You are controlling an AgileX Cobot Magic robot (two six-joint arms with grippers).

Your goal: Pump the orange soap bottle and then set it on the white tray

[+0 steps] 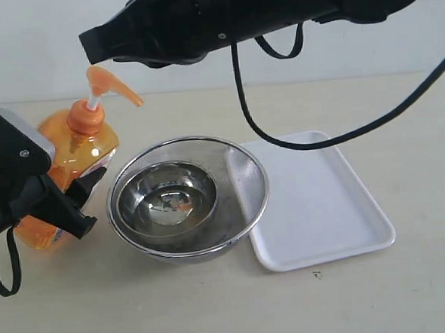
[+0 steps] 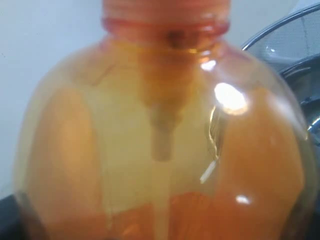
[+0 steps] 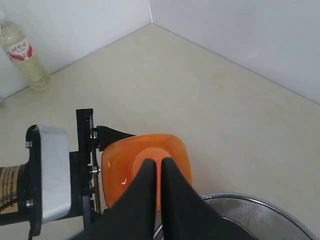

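The orange soap bottle (image 1: pixel 93 155) leans to the right at the left of the table, its pump head (image 1: pixel 112 84) raised on the white stem. My left gripper (image 1: pixel 77 202) is shut around the bottle's body, which fills the left wrist view (image 2: pixel 160 150); the fingers are hidden there. My right gripper (image 1: pixel 90 48) reaches across from the right, shut and empty, with its tip just above the pump head. In the right wrist view its black fingertips (image 3: pixel 159 164) hang together over the bottle's top (image 3: pixel 120 165). The white tray (image 1: pixel 323 205) lies flat on the right.
A steel bowl sits inside a mesh strainer bowl (image 1: pixel 242 180) between the bottle and the tray, touching the tray's left edge; its mesh edge (image 3: pixel 250 215) shows near the bottle. A clear plastic drink bottle (image 3: pixel 22 52) stands by the far wall.
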